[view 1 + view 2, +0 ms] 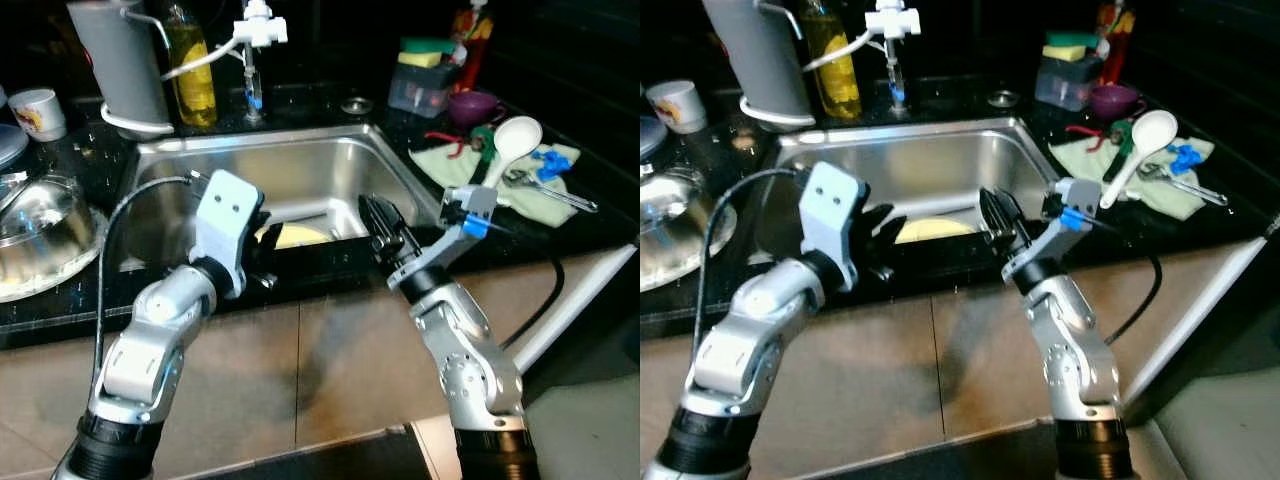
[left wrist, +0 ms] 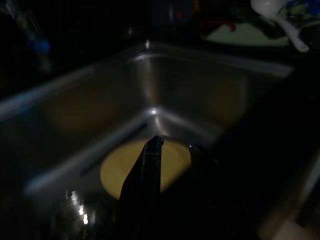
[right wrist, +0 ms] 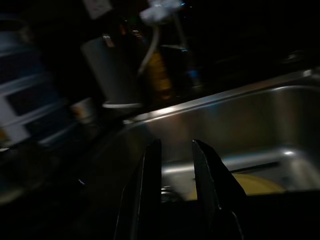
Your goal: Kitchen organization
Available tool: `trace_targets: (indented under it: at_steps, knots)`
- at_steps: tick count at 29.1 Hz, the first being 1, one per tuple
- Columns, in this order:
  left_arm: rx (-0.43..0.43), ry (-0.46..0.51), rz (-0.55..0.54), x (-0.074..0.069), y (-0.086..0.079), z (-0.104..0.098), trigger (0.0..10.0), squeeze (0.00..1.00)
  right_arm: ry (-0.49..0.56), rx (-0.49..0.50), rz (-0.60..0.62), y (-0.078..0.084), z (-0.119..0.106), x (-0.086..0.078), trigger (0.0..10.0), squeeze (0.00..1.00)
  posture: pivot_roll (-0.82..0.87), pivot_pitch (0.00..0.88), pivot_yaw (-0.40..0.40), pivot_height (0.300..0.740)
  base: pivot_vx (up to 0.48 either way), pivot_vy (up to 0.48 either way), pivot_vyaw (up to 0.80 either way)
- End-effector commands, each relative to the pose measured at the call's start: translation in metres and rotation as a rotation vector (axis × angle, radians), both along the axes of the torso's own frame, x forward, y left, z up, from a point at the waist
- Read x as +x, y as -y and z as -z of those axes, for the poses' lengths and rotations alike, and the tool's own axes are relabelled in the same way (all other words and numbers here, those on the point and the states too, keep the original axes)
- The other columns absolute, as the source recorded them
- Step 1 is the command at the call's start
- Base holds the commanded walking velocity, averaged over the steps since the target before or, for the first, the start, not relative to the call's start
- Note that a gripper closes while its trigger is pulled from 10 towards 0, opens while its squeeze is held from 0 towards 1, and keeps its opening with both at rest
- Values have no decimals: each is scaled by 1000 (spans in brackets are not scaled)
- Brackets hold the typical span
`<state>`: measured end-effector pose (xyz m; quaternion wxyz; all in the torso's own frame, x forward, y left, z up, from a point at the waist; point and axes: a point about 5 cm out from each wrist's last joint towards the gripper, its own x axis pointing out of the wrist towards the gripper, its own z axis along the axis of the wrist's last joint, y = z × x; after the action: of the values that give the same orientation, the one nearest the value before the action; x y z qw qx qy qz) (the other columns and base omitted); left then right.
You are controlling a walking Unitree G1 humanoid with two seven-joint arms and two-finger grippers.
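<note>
Your yellow plate [image 1: 300, 236] lies flat on the bottom of the steel sink [image 1: 300, 165], toward the front wall. Left gripper [image 2: 172, 150] hangs over the sink's front edge, aimed down at the plate; fingers a narrow gap apart, holding nothing, and you can't tell if the tips touch the plate. Right gripper [image 1: 385, 225] sits at the front rim, just right of the plate, fingers slightly apart, empty. On your right counter: white ladle [image 1: 512, 140] resting on a green cloth [image 1: 540, 195]. Behind the sink: oil bottle [image 1: 190, 65] beside the faucet [image 1: 255, 40].
</note>
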<state>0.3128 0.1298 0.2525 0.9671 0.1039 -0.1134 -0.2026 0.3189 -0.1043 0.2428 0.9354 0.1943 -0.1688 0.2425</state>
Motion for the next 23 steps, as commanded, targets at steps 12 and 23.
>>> trace_targets:
  at_steps: [12,23]
  knots:
    - [65,-86,58,-12,-6,26,10000,0,-66,-60,-155,-10,14,-11,10000,0,-22,139,-34,740,0,0,0]
    - [296,-313,482,-65,-2,74,10000,0,-264,-325,-508,9,80,-51,10000,0,-15,144,-35,740,0,0,0]
